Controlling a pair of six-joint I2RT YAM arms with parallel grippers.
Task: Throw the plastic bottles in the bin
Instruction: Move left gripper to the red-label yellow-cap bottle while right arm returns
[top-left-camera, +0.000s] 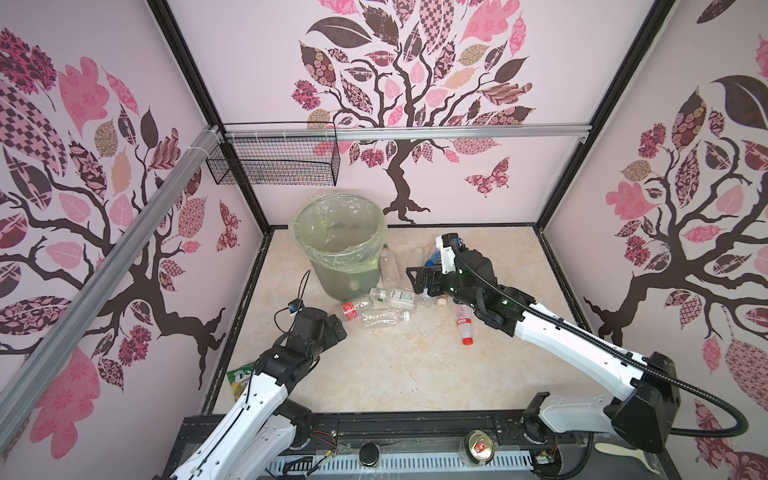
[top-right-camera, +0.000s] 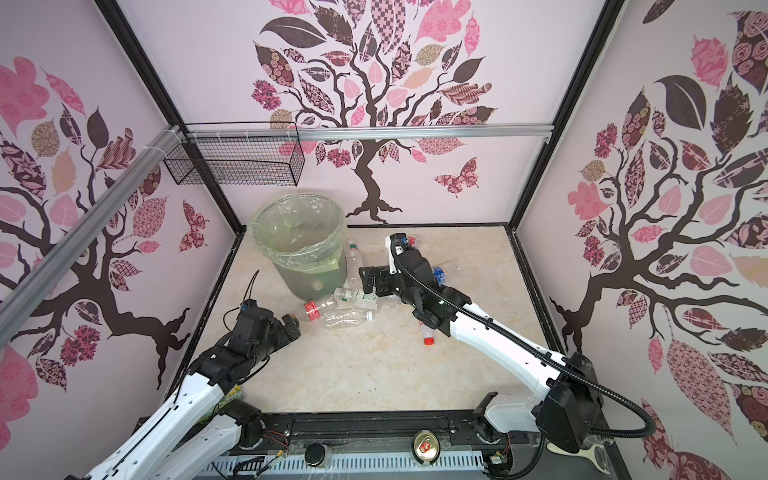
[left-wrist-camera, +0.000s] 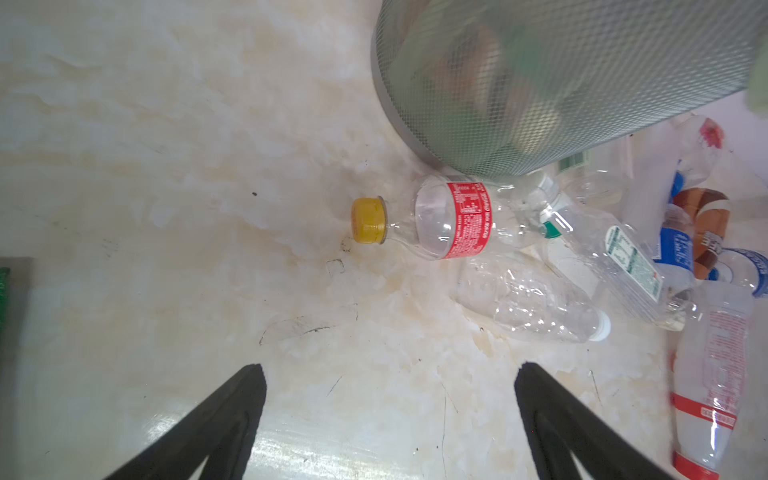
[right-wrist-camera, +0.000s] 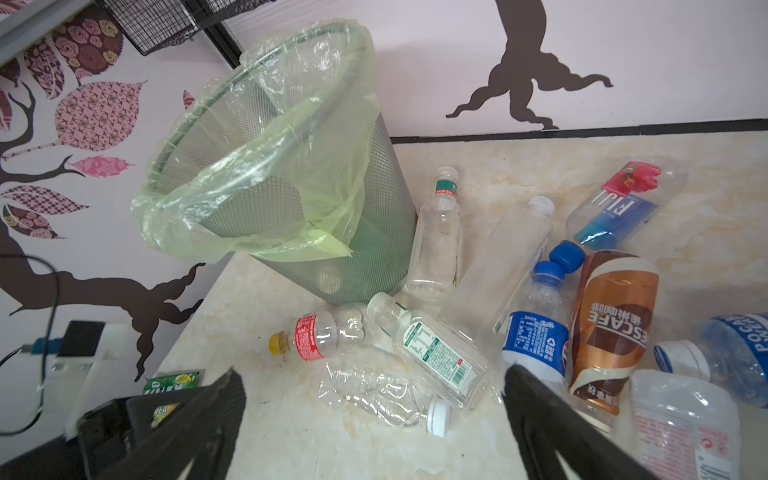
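The plastic bottles lie on their sides in a loose heap on the table, at the foot of the bin, which stands upright with its clear bag folded over the rim. A red-labelled bottle with a yellow cap lies just ahead of the left gripper, whose fingers are spread wide and hold nothing; the bin rises just beyond that bottle. The right gripper, also spread wide and holding nothing, hangs over the heap: a crushed clear bottle lies below, between its fingers, a green-labelled bottle touches that one, and a brown coffee bottle lies just outside one finger. A green packet lies beside the left arm
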